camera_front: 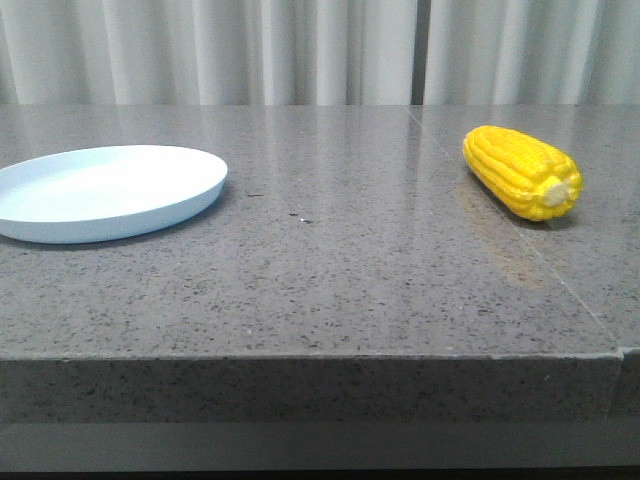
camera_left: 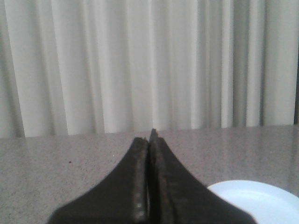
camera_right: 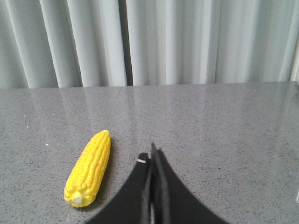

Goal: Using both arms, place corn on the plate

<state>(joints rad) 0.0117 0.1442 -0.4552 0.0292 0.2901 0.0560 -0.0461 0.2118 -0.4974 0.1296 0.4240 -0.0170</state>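
The plate (camera_front: 105, 190) sits at the desk's (camera_front: 330, 270) left, the corn (camera_front: 522, 172) well apart at the right, stub end toward you. Your left end effector (camera_left: 148, 140) and right end effector (camera_right: 152, 156) both hover with fingers pressed together, empty. Spread the right one first and come down across the cob's middle. Only the wrist views show the end effectors; the front view shows neither.

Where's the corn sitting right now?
In the front view the corn lies on the grey table at the right, far from the plate on the left. The right wrist view shows it beside the closed right gripper, untouched.
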